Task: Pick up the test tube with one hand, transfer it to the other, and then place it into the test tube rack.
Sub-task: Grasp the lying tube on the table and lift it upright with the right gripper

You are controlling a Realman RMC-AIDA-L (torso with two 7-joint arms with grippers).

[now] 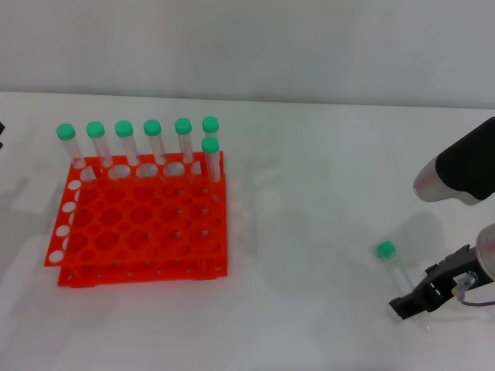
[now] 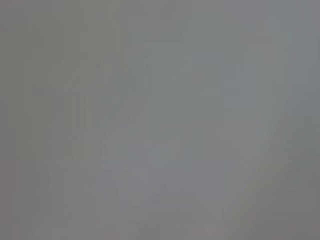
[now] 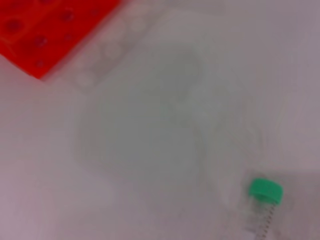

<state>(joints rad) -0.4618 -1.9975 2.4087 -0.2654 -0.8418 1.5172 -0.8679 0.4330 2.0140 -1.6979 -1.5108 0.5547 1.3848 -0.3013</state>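
The test tube point(image 1: 393, 269) lies on the white table at the right, its green cap point(image 1: 385, 249) pointing away from me. In the right wrist view the cap point(image 3: 265, 190) shows close by, and the clear body runs out of the picture. My right gripper point(image 1: 408, 300) is low over the table at the tube's pointed end, touching it or nearly so. The orange-red test tube rack point(image 1: 139, 224) stands at the left, far from the tube. Of my left arm only a dark sliver point(image 1: 1, 133) shows at the table's left edge. The left wrist view is plain grey.
Several green-capped tubes point(image 1: 152, 141) stand upright in the rack's back row, and one more point(image 1: 210, 157) stands a row nearer at the right corner. A corner of the rack point(image 3: 45, 30) shows in the right wrist view. Bare white table lies between rack and tube.
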